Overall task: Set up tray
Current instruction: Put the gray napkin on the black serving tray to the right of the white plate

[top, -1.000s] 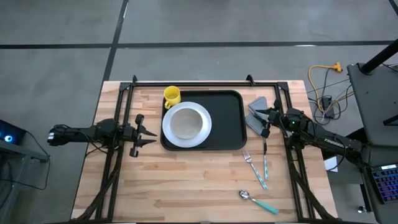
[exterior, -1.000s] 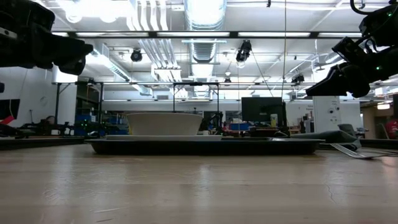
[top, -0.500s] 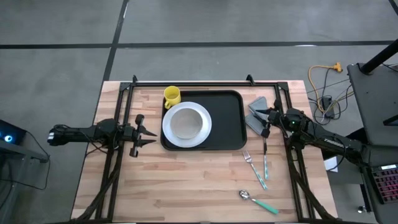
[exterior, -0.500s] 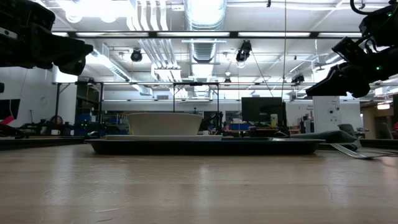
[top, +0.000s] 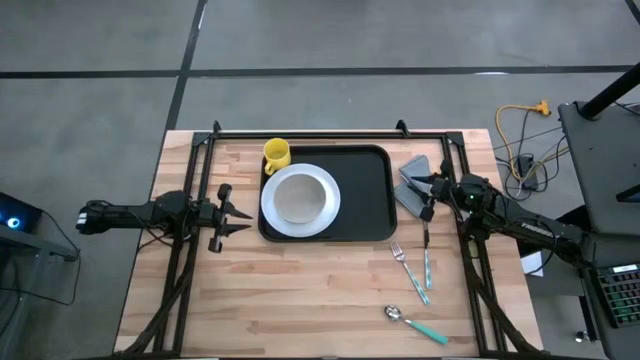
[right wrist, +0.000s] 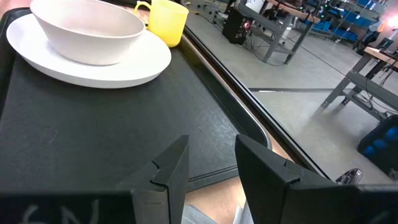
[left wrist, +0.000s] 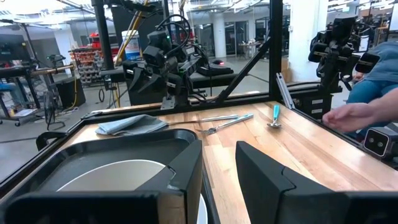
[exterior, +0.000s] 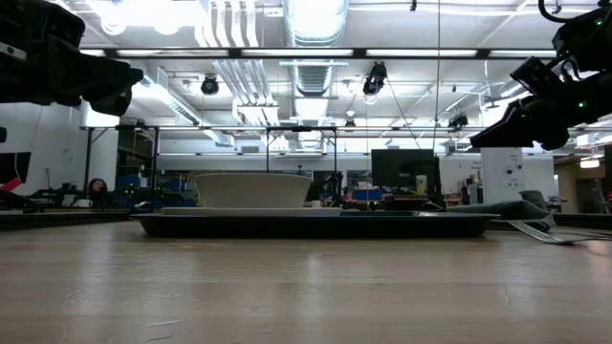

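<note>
High view showed the tray [top: 365,190] lying flat at the desk's [top: 300,290] far middle, judged stiff, light and slick, best pinched at its bare right rim, with the left claw [top: 240,216] and right claw [top: 420,186] both parted and empty.

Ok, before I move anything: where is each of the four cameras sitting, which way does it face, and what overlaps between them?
High view: overhead, straight down; both arms, left gripper and right gripper flanking the tray.
Low view: tabletop height, level across the tray into the room; arms at the upper corners.
Left wrist view: across the table toward the right arm; own open fingers below, napkin beyond.
Right wrist view: over the tray toward the plate, bowl and yellow cup; open fingers.
All four share the tray.
</note>
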Robot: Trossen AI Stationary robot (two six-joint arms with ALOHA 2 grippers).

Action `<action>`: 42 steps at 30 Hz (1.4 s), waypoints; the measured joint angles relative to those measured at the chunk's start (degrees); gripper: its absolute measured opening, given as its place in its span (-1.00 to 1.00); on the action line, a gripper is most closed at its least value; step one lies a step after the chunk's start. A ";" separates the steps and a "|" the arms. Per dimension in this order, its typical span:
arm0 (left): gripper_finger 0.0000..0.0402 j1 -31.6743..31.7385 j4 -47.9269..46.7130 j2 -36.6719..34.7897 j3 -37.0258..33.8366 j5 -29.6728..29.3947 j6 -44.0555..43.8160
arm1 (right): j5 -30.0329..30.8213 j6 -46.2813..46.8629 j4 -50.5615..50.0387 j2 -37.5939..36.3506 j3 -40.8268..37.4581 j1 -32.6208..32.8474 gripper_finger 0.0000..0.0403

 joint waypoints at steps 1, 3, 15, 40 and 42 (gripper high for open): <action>-0.59 0.00 -0.01 0.00 0.00 0.00 0.00 | 0.00 0.01 0.01 0.00 0.00 0.00 -0.39; -0.59 0.00 0.00 0.00 0.00 0.00 0.00 | 0.00 0.01 0.01 0.00 0.00 0.00 -0.39; -0.59 0.00 -0.02 0.00 0.00 0.00 0.00 | 0.00 -0.39 -0.01 0.00 0.00 0.01 -0.39; -0.59 0.00 -0.02 0.00 0.00 0.00 0.00 | 0.00 -16.94 0.04 0.00 0.00 0.02 -0.39; -0.59 0.00 -0.02 0.00 -0.02 0.00 0.00 | 0.00 -24.20 0.31 0.00 0.00 0.01 -0.39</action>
